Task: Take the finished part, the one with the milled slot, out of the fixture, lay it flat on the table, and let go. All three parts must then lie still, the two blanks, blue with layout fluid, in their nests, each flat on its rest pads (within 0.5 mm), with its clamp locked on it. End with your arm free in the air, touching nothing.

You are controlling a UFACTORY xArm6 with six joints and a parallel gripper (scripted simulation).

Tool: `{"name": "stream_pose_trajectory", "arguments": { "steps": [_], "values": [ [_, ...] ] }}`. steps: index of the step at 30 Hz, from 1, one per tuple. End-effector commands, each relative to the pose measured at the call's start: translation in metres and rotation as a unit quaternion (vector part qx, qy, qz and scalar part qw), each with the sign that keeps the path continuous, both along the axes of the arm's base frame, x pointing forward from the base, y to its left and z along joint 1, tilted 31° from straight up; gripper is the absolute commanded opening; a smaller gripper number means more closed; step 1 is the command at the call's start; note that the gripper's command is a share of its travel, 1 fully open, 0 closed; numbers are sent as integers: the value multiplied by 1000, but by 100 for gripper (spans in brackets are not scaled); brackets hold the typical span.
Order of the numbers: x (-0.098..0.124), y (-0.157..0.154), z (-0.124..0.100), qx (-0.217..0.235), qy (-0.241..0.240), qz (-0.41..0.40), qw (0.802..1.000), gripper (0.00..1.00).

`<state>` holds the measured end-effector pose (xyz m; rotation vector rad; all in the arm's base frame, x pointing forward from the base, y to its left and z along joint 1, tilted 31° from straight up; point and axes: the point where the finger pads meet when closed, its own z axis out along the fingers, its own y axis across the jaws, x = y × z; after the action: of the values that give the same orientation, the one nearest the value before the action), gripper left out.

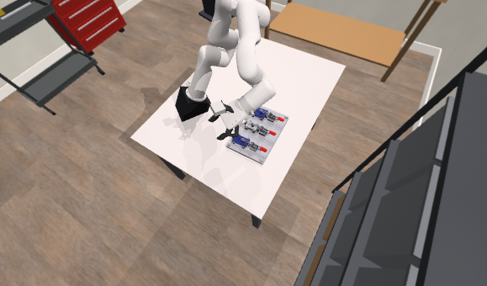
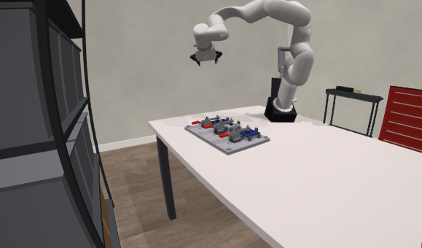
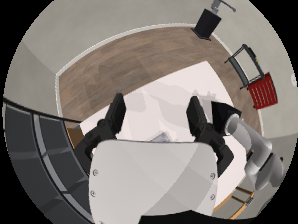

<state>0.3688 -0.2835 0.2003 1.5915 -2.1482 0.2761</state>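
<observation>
Gripper (image 2: pixel 206 62) hangs high above the fixture (image 2: pixel 227 149), fingers fully spread and holding nothing. In the top view, the finished part (image 1: pixel 253 126) sits in the middle nest, clamped, with one blue blank (image 1: pixel 259 112) at 1 o'clock and the other blue blank (image 1: pixel 240 140) at 7 o'clock. Risk: a descent slightly off centre may knock a neighbour clamp handle (image 1: pixel 263 149) and unlock it.

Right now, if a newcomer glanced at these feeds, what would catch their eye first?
The white arm arching high over the table, its gripper open and empty, well above the work. Below it, near the table's edge, the grey fixture plate holds three clamped parts: two blue blanks in the outer nests and the bare-metal finished part between them, each with a red-handled clamp.
</observation>
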Motion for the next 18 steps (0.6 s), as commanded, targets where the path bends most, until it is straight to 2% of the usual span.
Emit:
{"name": "stream_pose_trajectory", "arguments": {
  "steps": [1,14,16,17,18],
  "values": [
    [-39,0,-19,69,12,-24,997,100],
    [-104,20,-52,207,0,-73,976,100],
    [-104,20,-52,207,0,-73,976,100],
    [-116,27,-59,238,-10,-83,968,100],
    [-119,29,-60,247,-13,-86,965,100]
  ]
}}
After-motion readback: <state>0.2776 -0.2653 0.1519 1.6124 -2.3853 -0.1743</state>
